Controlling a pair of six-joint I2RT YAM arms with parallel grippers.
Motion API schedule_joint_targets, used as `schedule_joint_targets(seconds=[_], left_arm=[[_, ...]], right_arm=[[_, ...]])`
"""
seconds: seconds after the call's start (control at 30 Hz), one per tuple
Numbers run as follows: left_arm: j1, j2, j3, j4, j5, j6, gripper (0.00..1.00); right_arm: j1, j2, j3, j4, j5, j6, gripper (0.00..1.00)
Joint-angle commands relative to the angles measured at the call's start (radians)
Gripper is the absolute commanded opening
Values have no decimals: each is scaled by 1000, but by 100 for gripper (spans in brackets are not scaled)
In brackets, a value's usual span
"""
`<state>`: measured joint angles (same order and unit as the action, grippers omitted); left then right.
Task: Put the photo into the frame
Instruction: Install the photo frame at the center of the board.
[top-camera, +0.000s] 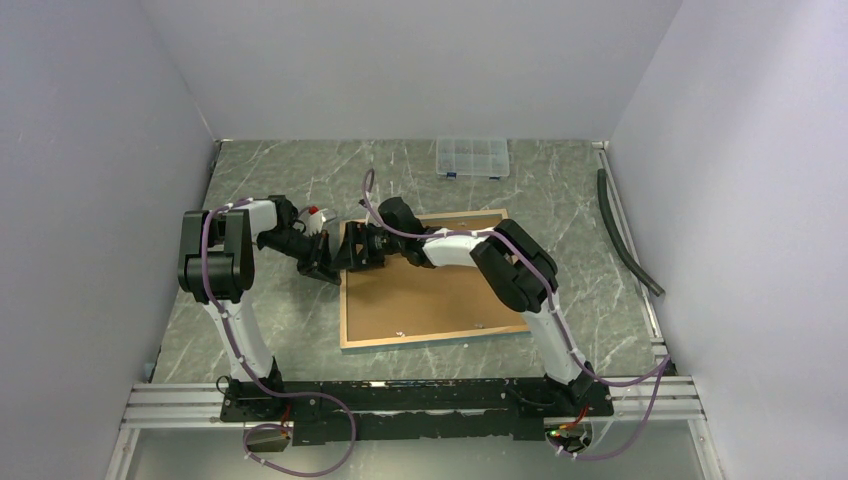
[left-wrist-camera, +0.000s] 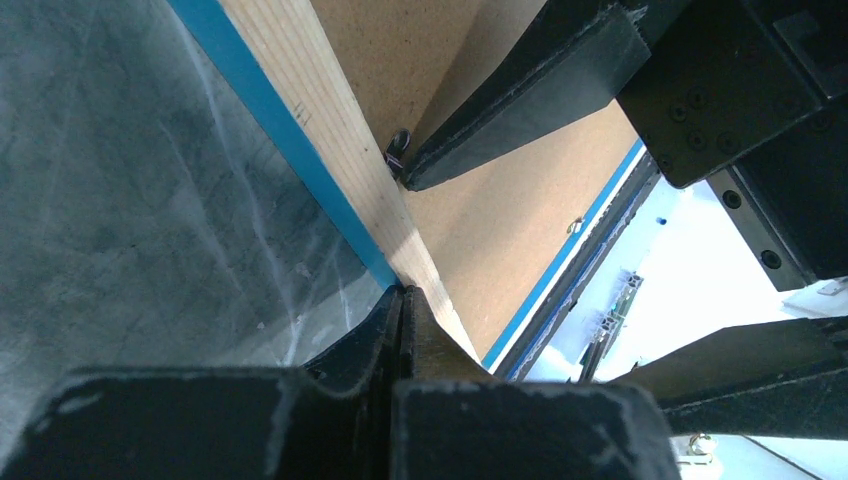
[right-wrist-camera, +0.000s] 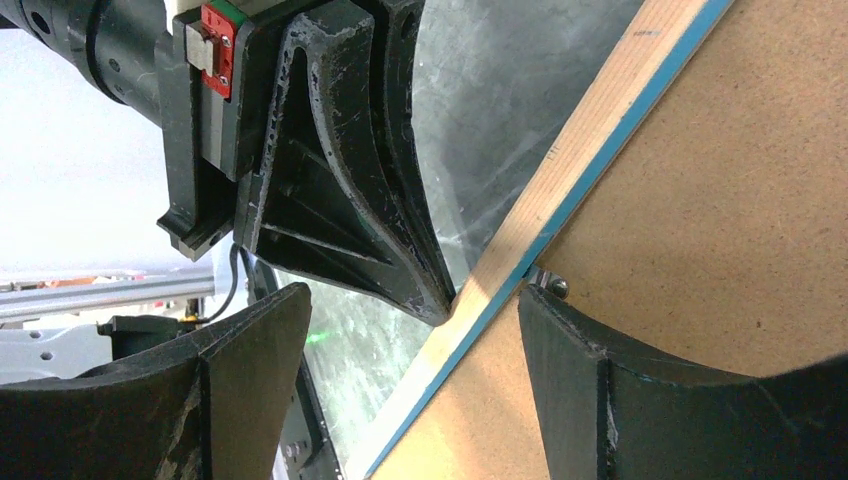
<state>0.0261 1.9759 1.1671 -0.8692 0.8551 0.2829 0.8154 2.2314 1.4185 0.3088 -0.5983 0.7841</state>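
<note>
Frame (right-wrist-camera: 585, 165) looks stiff, light, thin-rimmed: closed left hand (left-wrist-camera: 402, 300) braces its outer edge, open right hand (right-wrist-camera: 412, 298) straddles rim, gripping nothing.

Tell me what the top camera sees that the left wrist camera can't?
Only the top camera shows the whole frame lying back side up on the table, the clear box at the far edge and the black hose on the right. The left wrist camera shows the frame's blue side and a small metal clip at the rim of the backing board. Both show the shut left gripper touching the frame's edge and the open right gripper at that same edge.
</note>
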Motion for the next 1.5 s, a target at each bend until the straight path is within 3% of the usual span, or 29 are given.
schedule_joint_targets(seconds=[0.0,0.57,0.7,0.9,1.0,1.13,1.33,1.47], left_arm=[[-12,2,-7,35,-16,20,3],[-9,-9,9,8,-13,33,3],[12,-17,40,-39,-17,73,3],[21,-59,42,-91,-50,215,6],[0,-98,12,-104,-99,321,6],[-54,-155,-67,-77,-209,424,6],[-176,-218,-180,19,-375,476,3],[-246,-248,-234,61,-475,498,3]], right_arm=[[9,29,6,7,58,4,80],[23,16,25,10,65,11,79],[1,-105,-49,21,52,11,81],[-137,-420,-266,-26,96,-15,95],[-237,-594,-360,-236,192,-73,100],[-361,-758,-440,-509,434,-150,100],[-534,-892,-629,-546,551,-180,100],[-562,-895,-679,-551,615,-201,100]])
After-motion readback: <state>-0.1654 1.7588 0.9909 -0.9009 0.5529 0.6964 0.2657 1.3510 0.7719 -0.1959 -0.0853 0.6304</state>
